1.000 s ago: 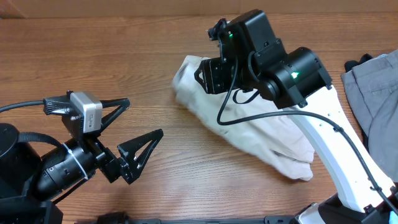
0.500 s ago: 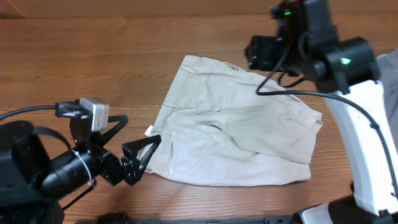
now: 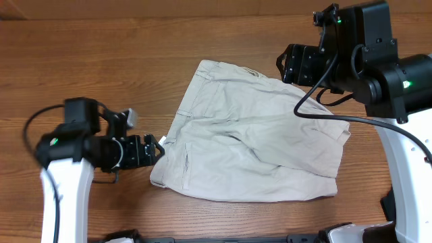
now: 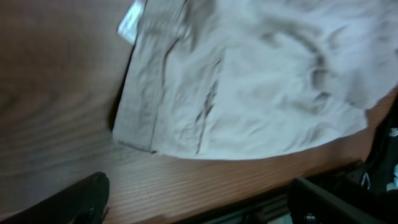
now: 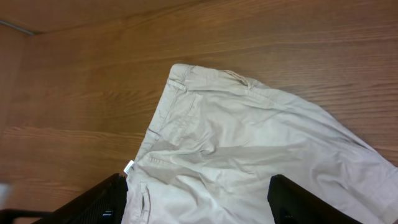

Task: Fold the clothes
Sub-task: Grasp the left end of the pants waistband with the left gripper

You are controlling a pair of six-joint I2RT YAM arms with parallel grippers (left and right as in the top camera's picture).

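Observation:
The beige shorts (image 3: 253, 135) lie spread flat on the wooden table, waistband to the left with a small white label at its edge. They also show in the left wrist view (image 4: 249, 81) and the right wrist view (image 5: 249, 155). My left gripper (image 3: 152, 150) is above the table, just left of the waistband; its fingers are apart and empty (image 4: 199, 205). My right gripper (image 3: 297, 64) is raised above the shorts' upper right part, open and empty (image 5: 199, 199).
The wooden table (image 3: 101, 61) extends to the left and behind the shorts. The table's front edge runs just below the shorts in the left wrist view (image 4: 261, 186). The right arm's white link (image 3: 405, 169) stands at the right.
The shorts went from a bunched heap under my right gripper to lying spread flat. My right gripper rose and moved right. My left arm turned, its gripper now near the waistband edge.

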